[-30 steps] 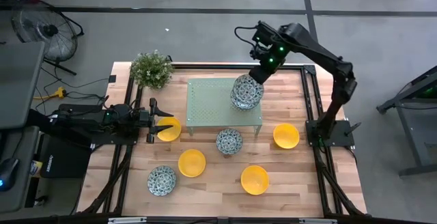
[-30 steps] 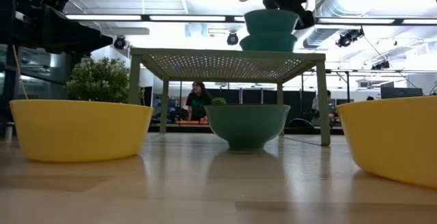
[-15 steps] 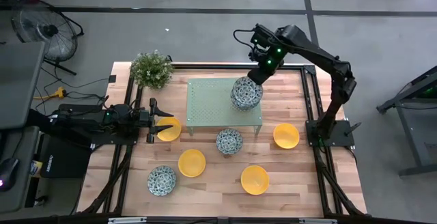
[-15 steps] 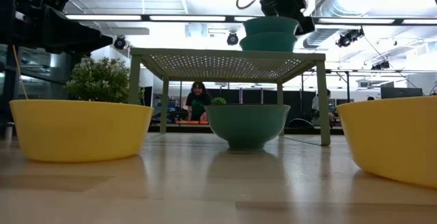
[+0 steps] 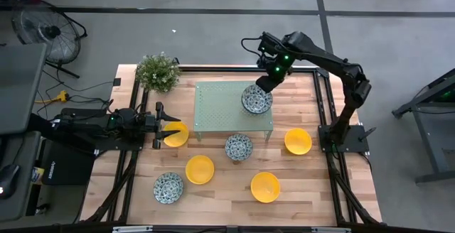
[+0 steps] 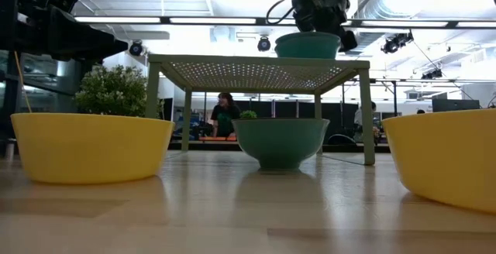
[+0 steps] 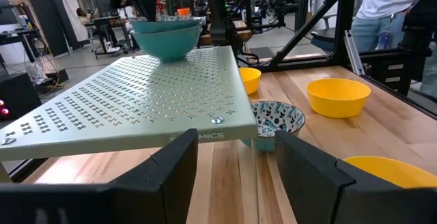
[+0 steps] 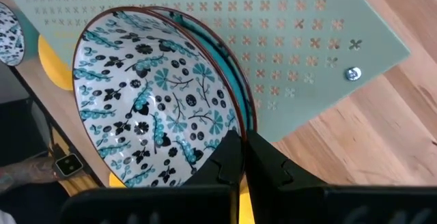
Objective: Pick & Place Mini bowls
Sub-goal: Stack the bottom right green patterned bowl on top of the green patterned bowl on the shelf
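A pale green perforated stand (image 5: 220, 112) sits mid-table. On its right part is a patterned mini bowl (image 5: 256, 99), nested in a second patterned bowl (image 7: 167, 43). My right gripper (image 8: 243, 152) is shut on the upper one. My left gripper (image 5: 165, 128) waits open at the left edge, level, beside a yellow bowl (image 5: 178, 135). Two more patterned bowls (image 5: 239, 147) (image 5: 168, 187) and three more yellow bowls (image 5: 200, 170) (image 5: 264, 187) (image 5: 298, 141) rest on their bases on the table. My right gripper pinches the upper patterned bowl's rim (image 8: 234, 125) on its far side, one finger inside the bowl and one outside. The fingers slant down from above and from the far side. The bowl sits upright, sunk into the lower bowl, whose rim (image 8: 247, 108) shows just outside it.
A small leafy plant (image 5: 158, 72) stands at the far left corner of the table. The stand's left part (image 5: 213, 101) is bare. Metal frame rails run along the table's left and right edges. People and equipment show in the room beyond.
My right gripper has gone down with the patterned bowl still in its hold. The bowl, which hung clearly above the other patterned bowl on the stand, now sits nested in it, so that in the low view the two read almost as one.
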